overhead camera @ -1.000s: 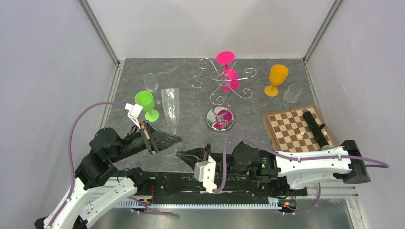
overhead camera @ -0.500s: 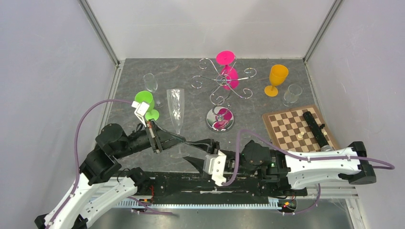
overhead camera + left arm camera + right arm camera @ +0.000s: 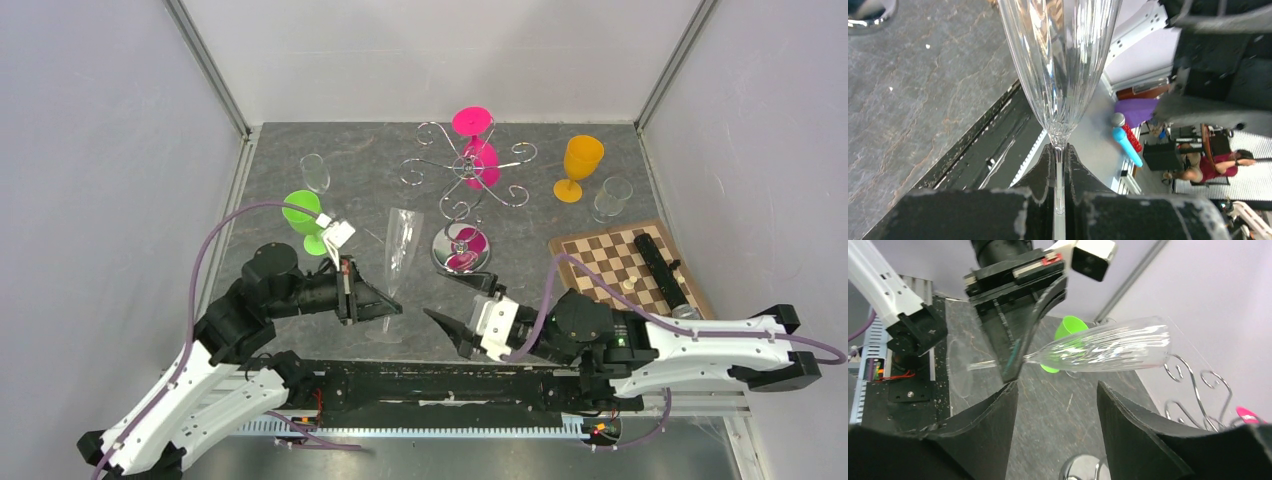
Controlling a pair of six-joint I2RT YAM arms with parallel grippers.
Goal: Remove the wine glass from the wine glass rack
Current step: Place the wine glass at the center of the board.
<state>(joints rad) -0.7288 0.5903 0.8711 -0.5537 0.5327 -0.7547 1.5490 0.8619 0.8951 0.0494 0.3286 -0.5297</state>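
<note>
The clear flute (image 3: 400,250) is hard to trace from above: its glass nearly melts into the grey stone-patterned table (image 3: 290,150), and its round foot shows only as a faint ring near the table's front edge. In the left wrist view the foot is hidden behind the black fingers, and only a corner of the rack's mirrored base appears at the top edge. The flute is a tall, narrow, ribbed cone on a thin stem, tilted with its mouth toward the wine glass rack (image 3: 468,170) but apart from it. The left gripper (image 3: 378,306) is clenched on the stem just under the bowl. The right gripper (image 3: 452,304) stands just beside the flute with its jaws spread and nothing between them. The rack is shiny chrome wire with curled scroll arms, a thin post and a round base, and a pink glass (image 3: 478,155) hangs upside down from one arm. A green glass (image 3: 305,213) stands behind the left arm.
</note>
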